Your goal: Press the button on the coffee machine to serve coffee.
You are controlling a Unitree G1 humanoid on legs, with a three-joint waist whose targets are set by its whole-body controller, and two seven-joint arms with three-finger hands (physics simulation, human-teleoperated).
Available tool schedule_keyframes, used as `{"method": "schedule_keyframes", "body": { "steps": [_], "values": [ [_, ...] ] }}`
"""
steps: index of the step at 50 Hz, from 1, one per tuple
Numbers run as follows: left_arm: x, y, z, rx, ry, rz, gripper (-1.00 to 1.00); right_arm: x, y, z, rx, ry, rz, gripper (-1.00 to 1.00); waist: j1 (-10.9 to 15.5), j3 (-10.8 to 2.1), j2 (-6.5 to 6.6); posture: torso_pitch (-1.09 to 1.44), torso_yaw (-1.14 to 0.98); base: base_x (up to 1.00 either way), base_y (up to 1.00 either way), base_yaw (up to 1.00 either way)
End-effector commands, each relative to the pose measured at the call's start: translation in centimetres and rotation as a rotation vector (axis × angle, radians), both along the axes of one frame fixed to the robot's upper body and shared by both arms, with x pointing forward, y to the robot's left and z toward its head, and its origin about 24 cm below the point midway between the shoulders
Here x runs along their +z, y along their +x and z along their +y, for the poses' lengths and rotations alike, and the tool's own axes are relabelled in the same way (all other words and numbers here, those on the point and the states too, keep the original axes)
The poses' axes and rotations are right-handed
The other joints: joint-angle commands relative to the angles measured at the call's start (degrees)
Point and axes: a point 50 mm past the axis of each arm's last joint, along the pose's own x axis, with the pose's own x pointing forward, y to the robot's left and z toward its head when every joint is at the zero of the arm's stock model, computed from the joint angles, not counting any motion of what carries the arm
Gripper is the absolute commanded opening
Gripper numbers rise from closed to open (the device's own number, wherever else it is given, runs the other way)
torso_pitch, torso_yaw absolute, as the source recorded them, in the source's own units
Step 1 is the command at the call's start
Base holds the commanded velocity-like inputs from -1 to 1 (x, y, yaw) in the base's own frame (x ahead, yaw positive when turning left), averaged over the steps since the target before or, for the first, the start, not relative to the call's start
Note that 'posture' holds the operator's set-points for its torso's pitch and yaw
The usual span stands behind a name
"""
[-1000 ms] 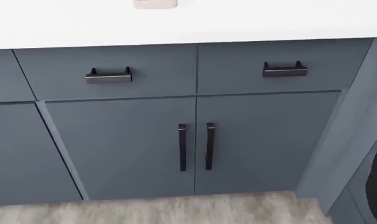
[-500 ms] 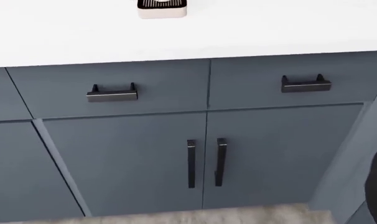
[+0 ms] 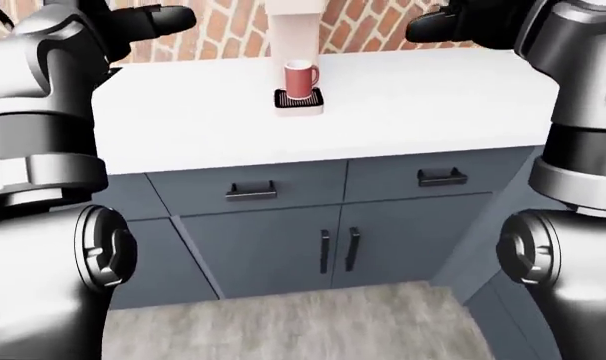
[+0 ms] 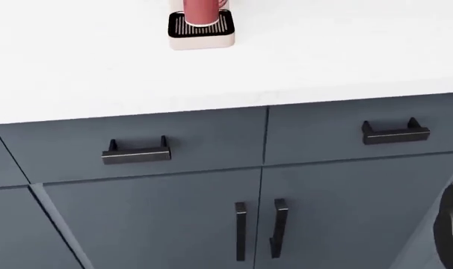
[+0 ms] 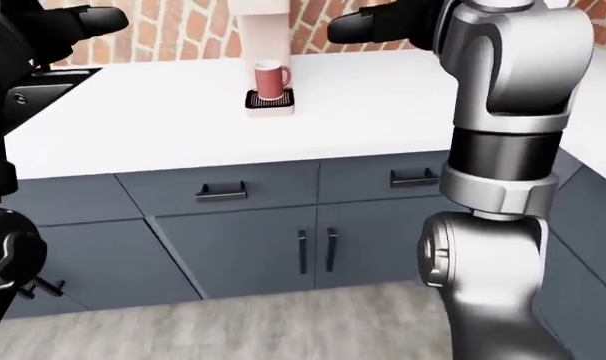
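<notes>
The white coffee machine (image 3: pixel 295 15) stands on the white counter (image 3: pixel 433 105) against the brick wall; its top is cut off and no button shows. A red mug (image 3: pixel 300 78) stands on its black-grilled drip tray (image 3: pixel 298 100); the head view shows only the mug's base (image 4: pixel 202 11) and the tray (image 4: pixel 202 29). My left hand (image 3: pixel 161 19) is raised to the left of the machine, fingers open and empty. My right hand (image 3: pixel 431 27) is raised to its right, also open and empty. Both are well apart from the machine.
Blue-grey drawers with black handles (image 4: pixel 136 153) and double doors (image 4: pixel 260 230) sit under the counter. A dark sink or stove edge (image 5: pixel 43 71) lies at the counter's left. The counter turns a corner on the right (image 5: pixel 598 150). Grey floor (image 3: pixel 283 322) lies below.
The whole head view has shifted: the cabinets slid down the picture, more of the countertop shows, and the drip tray and mug base came into view at the top. The camera moved.
</notes>
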Motion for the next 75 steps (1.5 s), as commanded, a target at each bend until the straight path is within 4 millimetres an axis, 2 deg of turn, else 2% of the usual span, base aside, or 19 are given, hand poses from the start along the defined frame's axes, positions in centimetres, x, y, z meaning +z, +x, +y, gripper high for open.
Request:
{"method": "schedule_keyframes", "body": {
  "steps": [1,10,13,20,24,25,27,35,39,40,42,49,53,54,56,64,68,69,75],
  "values": [
    [3.0,-0.8,-0.7,-0.026,0.015,-0.125,1.00,2.6,-1.2,-0.3,-0.016,-0.002,-0.118,1.00,-0.38,-1.87,0.04,0.00,0.00,0.14,0.11,0.00],
    [2.9,-0.8,-0.7,-0.026,0.019,-0.121,1.00,3.0,-1.3,-0.4,-0.017,0.002,-0.129,1.00,1.39,-2.59,-6.52,0.00,0.00,0.15,0.11,0.00],
    [3.2,-0.8,-0.8,-0.026,0.019,-0.124,1.00,3.0,-1.3,-0.4,-0.017,0.003,-0.128,1.00,0.87,-1.79,-6.51,0.00,0.00,0.14,0.11,0.00],
    [3.2,-0.8,-0.9,-0.028,0.018,-0.123,1.00,3.1,-1.2,-0.3,-0.015,0.001,-0.128,1.00,0.30,-1.17,-2.97,0.00,0.00,0.15,0.11,0.00],
    [3.3,-0.8,-0.8,-0.027,0.016,-0.125,1.00,3.1,-1.2,-0.3,-0.014,0.001,-0.128,1.00,-0.61,-2.53,3.20,0.00,0.00,0.14,0.11,0.00],
    [3.4,-0.9,-0.9,-0.027,0.016,-0.124,1.00,3.1,-1.2,-0.3,-0.014,0.001,-0.127,1.00,-0.31,-1.75,0.50,0.00,0.00,0.14,0.10,0.00],
    [3.3,-0.8,-0.9,-0.027,0.015,-0.124,1.00,3.0,-1.1,-0.2,-0.013,0.000,-0.126,1.00,-0.52,-1.73,1.68,0.00,0.00,0.14,0.10,0.00],
    [3.2,-0.9,-0.8,-0.027,0.015,-0.123,1.00,2.9,-1.2,-0.2,-0.013,0.003,-0.125,1.00,-0.03,-1.44,-2.66,0.00,0.00,0.14,0.11,0.00],
    [3.0,-0.7,-0.9,-0.029,0.017,-0.124,1.00,2.8,-1.2,-0.1,-0.012,0.004,-0.124,1.00,0.82,-2.22,-7.55,0.00,0.00,0.14,0.11,0.00],
    [3.1,-0.7,-0.9,-0.029,0.017,-0.122,1.00,2.6,-1.1,-0.1,-0.012,0.005,-0.122,1.00,0.64,-1.77,-5.46,0.00,0.00,0.15,0.11,0.00],
    [3.1,-0.8,-0.9,-0.028,0.017,-0.121,1.00,2.5,-1.1,-0.1,-0.012,0.005,-0.121,1.00,0.74,-1.74,-6.45,0.00,0.00,0.14,0.11,0.00],
    [2.8,-0.7,-1.0,-0.032,0.016,-0.120,1.00,2.5,-1.1,-0.1,-0.008,0.005,-0.120,1.00,0.34,-1.21,-3.12,0.00,0.00,0.14,0.11,0.00],
    [2.9,-0.8,-0.9,-0.029,0.016,-0.119,1.00,2.4,-1.1,-0.1,-0.008,0.006,-0.118,1.00,-0.57,-2.34,2.52,0.00,0.00,0.14,0.11,0.00],
    [2.9,-0.8,-0.8,-0.028,0.015,-0.119,1.00,2.4,-1.1,0.0,-0.008,0.006,-0.119,1.00,-0.33,-1.92,0.66,0.00,0.00,0.14,0.11,0.00],
    [3.0,-0.9,-0.8,-0.026,0.015,-0.120,1.00,2.5,-1.1,0.0,-0.008,0.006,-0.119,1.00,-0.56,-1.68,1.51,0.00,0.00,0.14,0.11,0.00],
    [2.9,-0.8,-0.9,-0.030,0.011,-0.116,1.00,2.6,-1.1,0.0,-0.009,0.006,-0.119,1.00,-0.02,-1.42,-2.66,0.00,0.00,0.12,0.10,0.00],
    [2.7,-0.6,-1.1,-0.034,0.012,-0.116,1.00,2.5,-1.1,-0.1,-0.009,0.008,-0.116,1.00,0.76,-2.19,-7.44,0.00,0.00,0.12,0.07,0.00],
    [2.8,-0.6,-1.1,-0.035,0.013,-0.117,1.00,2.5,-1.1,-0.2,-0.009,0.008,-0.116,1.00,0.72,-1.83,-5.52,0.00,0.00,0.12,0.00,0.00],
    [2.9,-0.8,-1.1,-0.034,0.015,-0.116,1.00,2.1,-1.1,-0.2,-0.011,0.015,-0.114,1.00,0.39,0.02,-3.38,0.00,0.00,0.01,0.00,0.00]
  ]
}}
